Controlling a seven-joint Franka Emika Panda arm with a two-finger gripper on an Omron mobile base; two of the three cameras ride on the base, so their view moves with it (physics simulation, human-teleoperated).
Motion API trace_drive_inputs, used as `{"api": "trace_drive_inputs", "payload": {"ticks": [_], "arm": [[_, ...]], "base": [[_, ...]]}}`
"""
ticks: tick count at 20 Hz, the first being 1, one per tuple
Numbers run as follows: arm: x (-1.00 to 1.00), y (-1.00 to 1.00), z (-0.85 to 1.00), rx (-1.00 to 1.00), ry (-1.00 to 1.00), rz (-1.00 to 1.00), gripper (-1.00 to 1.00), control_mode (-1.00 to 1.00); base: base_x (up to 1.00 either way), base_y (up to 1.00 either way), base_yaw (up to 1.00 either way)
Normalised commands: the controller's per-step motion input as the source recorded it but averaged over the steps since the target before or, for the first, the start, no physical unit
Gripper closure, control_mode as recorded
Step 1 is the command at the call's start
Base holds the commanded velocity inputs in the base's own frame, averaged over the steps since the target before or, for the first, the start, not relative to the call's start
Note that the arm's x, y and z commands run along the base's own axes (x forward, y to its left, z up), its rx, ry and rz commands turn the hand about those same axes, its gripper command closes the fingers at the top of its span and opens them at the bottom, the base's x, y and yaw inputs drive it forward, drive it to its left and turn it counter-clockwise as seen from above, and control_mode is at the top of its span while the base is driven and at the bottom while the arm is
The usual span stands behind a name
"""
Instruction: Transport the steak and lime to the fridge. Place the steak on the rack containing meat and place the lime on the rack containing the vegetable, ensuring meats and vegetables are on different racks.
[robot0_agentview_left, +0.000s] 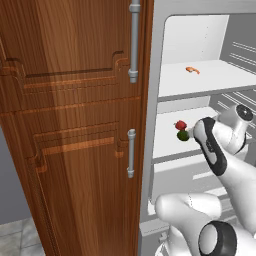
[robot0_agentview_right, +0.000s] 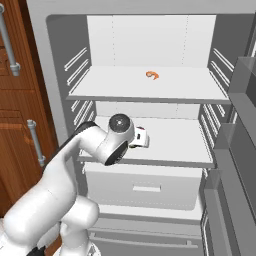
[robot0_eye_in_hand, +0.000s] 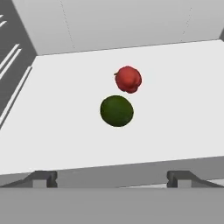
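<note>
The lime (robot0_eye_in_hand: 117, 111) sits on the lower white shelf (robot0_eye_in_hand: 183, 113) of the fridge (robot0_agentview_right: 60, 60), free of any grip, and just beyond it at about one o'clock is the vegetable (robot0_eye_in_hand: 128, 79), red and roundish, the two just beside each other, whether touching I cannot tell. From the left base view the same pair shows, lime (robot0_agentview_left: 183, 135) under the red vegetable (robot0_agentview_left: 180, 124), right off the nose of the hand. So the lime looks placed on the right rack.

The gripper (robot0_eye_in_hand: 111, 177) is spread wide with nothing between its tips, which rise well apart at the bottom of the hand view, short of the lime. The jaws are released.

Up on the rack containing meat (robot0_agentview_right: 185, 87), the small orange meat (robot0_agentview_right: 152, 75) lies alone near the middle; same story in the left base view, meat (robot0_agentview_left: 192, 70) at about twelve o'clock above the lime. No steak on it that I can see.

Judgement: the step in hand is clearing out of the fridge. Do it well by drawing the hand straight back toward six o'clock, level with the shelf, jaws kept wide so nothing brushes the lime and sets it rolling. Mind the wooden door (robot0_agentview_left: 75, 125) on the left and the shelf above when lifting.
</note>
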Motion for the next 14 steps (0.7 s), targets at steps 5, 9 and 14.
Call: {"api": "trace_drive_inputs", "payload": {"ticks": [5,9,14], "arm": [[-0.53,0.0,0.42,0.0,-0.04,0.0,-1.0,-1.0],[-0.51,0.0,0.58,0.0,-0.01,0.0,-1.0,-1.0],[-0.58,0.0,0.53,0.0,0.0,0.0,-1.0,-1.0]], "base": [[0.0,0.0,0.0],[0.0,0.0,0.0],[0.0,0.0,0.0]]}}
